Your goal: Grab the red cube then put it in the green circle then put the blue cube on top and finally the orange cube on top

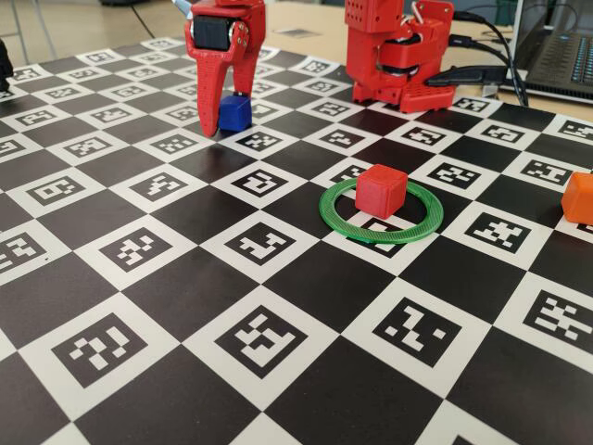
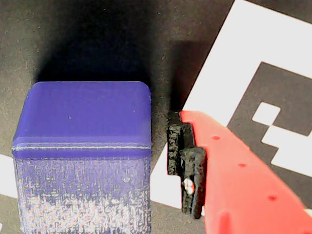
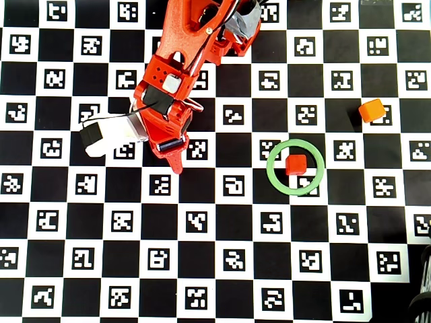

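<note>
The claw (image 1: 225, 119) stood open astride the blue cube (image 1: 235, 112), a light, rigid block best pinched across its flat opposite sides.

The bench (image 1: 278, 389) is covered by a black-and-white checkerboard sheet, each white square printed with a small black marker. In the fixed view the green circle (image 1: 382, 232) lies flat right of centre, with the red cube (image 1: 381, 190) standing inside it toward its far side. The blue cube (image 1: 235, 112) sits on the far left part of the board. The orange cube (image 1: 580, 197) rests at the right edge. The arm's red base (image 1: 389, 88) stands at the far side.
</note>
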`<state>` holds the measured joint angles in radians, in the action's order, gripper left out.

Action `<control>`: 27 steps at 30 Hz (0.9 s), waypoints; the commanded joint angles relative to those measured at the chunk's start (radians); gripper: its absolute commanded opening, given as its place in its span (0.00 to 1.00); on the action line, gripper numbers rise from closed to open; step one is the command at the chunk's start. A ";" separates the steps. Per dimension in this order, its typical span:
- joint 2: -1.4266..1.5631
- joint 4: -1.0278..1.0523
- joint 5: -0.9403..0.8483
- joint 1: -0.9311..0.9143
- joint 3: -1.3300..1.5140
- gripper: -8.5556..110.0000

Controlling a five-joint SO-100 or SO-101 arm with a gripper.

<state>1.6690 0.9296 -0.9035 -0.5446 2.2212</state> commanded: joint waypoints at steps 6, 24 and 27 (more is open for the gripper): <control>0.021 0.008 0.023 -0.006 -0.023 0.20; 0.034 0.370 0.235 0.031 -0.351 0.17; 0.041 0.471 0.319 0.060 -0.466 0.17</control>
<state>1.6690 1.3008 -0.6519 -0.5093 1.9144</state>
